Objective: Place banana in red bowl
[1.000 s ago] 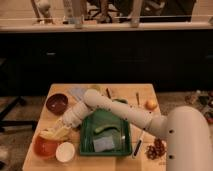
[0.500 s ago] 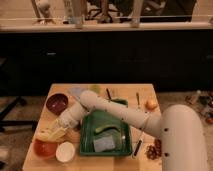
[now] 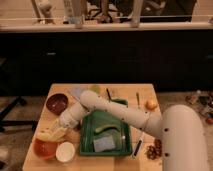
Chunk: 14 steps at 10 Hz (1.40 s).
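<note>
The pale yellow banana [image 3: 50, 133] hangs just above the far rim of the orange-red bowl [image 3: 44, 148] at the table's front left. My gripper [image 3: 59, 130] is at the banana's right end, low over the bowl's rim. My white arm [image 3: 115, 112] reaches across the table from the right.
A small white bowl [image 3: 65, 151] sits right of the red bowl. A dark maroon bowl [image 3: 56, 103] stands behind. A green tray [image 3: 86, 145] holds a green curved item [image 3: 104, 127] and a grey sponge [image 3: 103, 144]. A small round fruit [image 3: 151, 104] lies at the right.
My gripper and the banana have barely moved, and are still over the red bowl's rim.
</note>
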Tool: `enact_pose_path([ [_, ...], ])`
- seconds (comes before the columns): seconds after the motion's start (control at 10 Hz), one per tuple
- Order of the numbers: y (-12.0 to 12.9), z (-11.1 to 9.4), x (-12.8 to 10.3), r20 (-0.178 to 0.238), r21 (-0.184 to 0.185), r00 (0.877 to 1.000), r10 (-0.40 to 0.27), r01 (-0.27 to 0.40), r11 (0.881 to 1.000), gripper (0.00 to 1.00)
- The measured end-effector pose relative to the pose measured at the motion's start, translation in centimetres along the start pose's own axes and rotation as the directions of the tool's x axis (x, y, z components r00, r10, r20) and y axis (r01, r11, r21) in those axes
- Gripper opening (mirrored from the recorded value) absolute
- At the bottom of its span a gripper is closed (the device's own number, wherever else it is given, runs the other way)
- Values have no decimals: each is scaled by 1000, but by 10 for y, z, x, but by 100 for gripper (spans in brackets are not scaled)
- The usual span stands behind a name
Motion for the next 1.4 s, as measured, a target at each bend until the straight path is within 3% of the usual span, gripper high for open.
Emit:
enact_pose_path([
  [0.5,-2,1,-1,2,-3,1000,-1,1,1000,0],
  [1.0,-13,35,-20,-1,-45,1000,-25,25,999,0],
  [1.4,-20,46,-10,20,-66,999,-26,27,997,0],
])
